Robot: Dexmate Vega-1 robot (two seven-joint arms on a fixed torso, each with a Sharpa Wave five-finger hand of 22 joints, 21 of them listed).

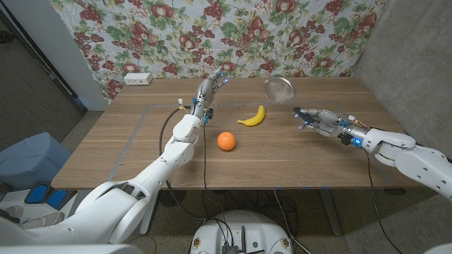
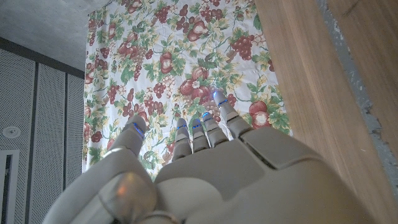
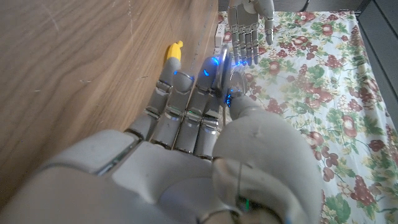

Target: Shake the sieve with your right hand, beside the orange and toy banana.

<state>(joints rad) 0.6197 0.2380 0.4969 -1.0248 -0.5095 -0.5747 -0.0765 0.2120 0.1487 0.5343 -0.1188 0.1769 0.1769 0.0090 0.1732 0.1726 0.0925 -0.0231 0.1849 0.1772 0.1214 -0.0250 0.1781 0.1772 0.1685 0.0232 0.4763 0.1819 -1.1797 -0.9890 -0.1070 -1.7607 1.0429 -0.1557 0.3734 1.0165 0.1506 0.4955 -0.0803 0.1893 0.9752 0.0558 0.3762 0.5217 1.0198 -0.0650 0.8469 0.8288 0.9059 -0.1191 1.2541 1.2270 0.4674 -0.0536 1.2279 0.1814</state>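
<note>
My right hand (image 1: 319,120) grips the handle of a metal sieve (image 1: 279,89), whose round mesh bowl is lifted above the table's far right part. The yellow toy banana (image 1: 253,117) lies left of the sieve, and the orange (image 1: 226,141) sits nearer me, left of the banana. My left hand (image 1: 212,88) is raised over the far middle of the table, fingers stretched up and holding nothing. In the right wrist view my right hand (image 3: 199,124) closes on the sieve (image 3: 224,65), with the banana (image 3: 173,51) beyond. In the left wrist view my left hand (image 2: 205,168) has straight fingers.
A white power strip (image 1: 137,78) lies at the table's far left corner. A floral cloth (image 1: 233,35) hangs behind the wooden table (image 1: 127,152). A grey tape line (image 1: 134,137) crosses the left part. A concrete wall (image 1: 417,63) stands on the right.
</note>
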